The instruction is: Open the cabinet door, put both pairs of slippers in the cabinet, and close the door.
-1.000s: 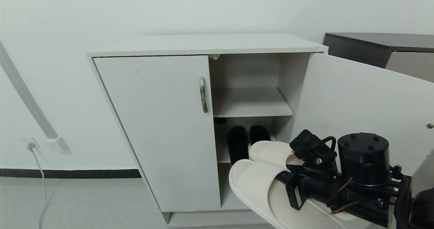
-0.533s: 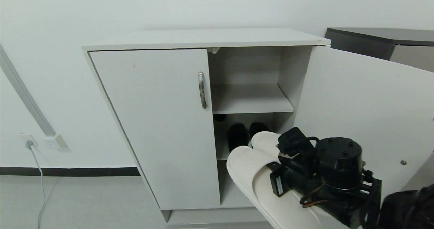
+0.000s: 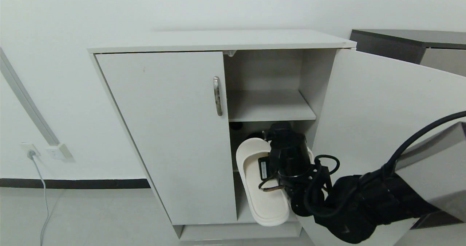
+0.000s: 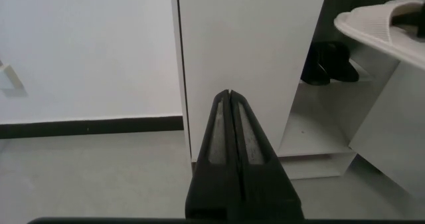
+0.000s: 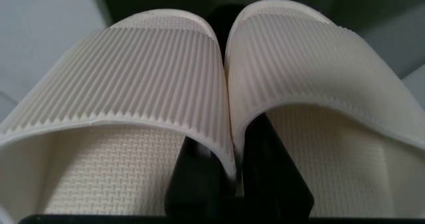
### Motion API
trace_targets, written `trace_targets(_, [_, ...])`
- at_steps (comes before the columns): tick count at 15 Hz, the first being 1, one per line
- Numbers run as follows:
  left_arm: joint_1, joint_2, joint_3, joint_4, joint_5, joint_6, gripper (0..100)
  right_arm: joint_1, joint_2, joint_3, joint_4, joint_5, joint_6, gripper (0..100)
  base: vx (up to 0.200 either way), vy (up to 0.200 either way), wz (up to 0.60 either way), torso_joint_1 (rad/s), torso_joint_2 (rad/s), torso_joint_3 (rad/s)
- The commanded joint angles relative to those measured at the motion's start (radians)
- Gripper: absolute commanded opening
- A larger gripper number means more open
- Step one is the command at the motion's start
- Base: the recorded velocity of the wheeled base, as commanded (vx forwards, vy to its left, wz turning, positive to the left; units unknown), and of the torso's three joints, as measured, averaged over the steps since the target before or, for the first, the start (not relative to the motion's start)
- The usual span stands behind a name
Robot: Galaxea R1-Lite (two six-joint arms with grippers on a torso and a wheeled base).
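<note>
1. The right arm (image 3: 291, 155) is black all over, with a rounded, drum-like wrist housing.
2. Black cables (image 3: 327, 162) loop round that wrist, and one thick cable (image 3: 418, 133) arcs off sideways.
3. A small pale label (image 3: 263, 168) sits on a black block, above a thin brown wire (image 3: 271, 188).
4. The left gripper (image 4: 229, 98) has black fingers faced with grey pads (image 4: 216, 141).
</note>
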Motion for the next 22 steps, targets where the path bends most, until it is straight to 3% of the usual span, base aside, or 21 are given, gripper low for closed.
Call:
trace_targets(1, [0.000,0.001,0.000,0.000,0.000,-0.001,0,-0.023,-0.007,-0.123,0.070,-0.060,0.013,0,0.000,0.000,0.00,0.000,0.00,0.000])
trace_targets(15, [0.000,0.001,0.000,0.000,0.002,-0.002,0,-0.052,-0.027,-0.171,0.065,-0.069,-0.039,0,0.000,0.000,0.00,0.000,0.00,0.000])
trace_targets(22, [0.000,0.001,0.000,0.000,0.002,-0.001,0,-0.049,-0.038,-0.166,0.068,-0.069,-0.041,0,0.200,0.000,0.00,0.000,0.00,0.003])
